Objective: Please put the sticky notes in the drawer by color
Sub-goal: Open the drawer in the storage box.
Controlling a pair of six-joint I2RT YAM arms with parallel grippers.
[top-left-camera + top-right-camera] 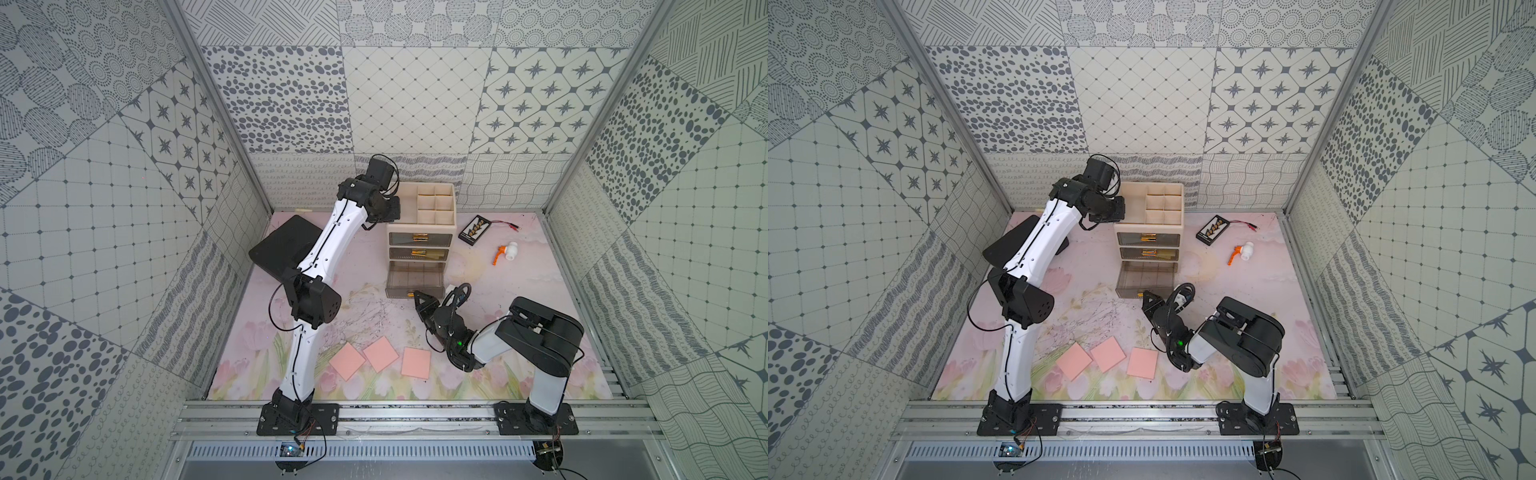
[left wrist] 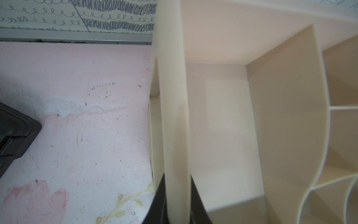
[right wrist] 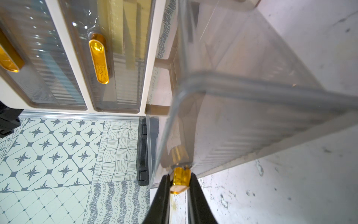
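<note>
Your R gripper [image 3: 180, 177] is pinched narrow on the gold handle [image 3: 180, 183] of the bottom drawer [image 1: 413, 279], which sits pulled out. Your L gripper [image 2: 177, 186] clamps the side wall [image 2: 172, 97] of the cream chest [image 1: 419, 245] at its top tray. 3 pink sticky notes [image 1: 380, 353] lie flat on the mat [image 1: 519, 324] near the front edge, well apart from the chest.

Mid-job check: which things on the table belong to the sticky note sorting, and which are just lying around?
Part of the job: three pink sticky notes; drawer chest; its open bottom drawer; right gripper, shut on the gold handle; left gripper, shut on the chest's tray wall.
Lying about: black case; black holder with red wires; white-and-orange valve.
</note>
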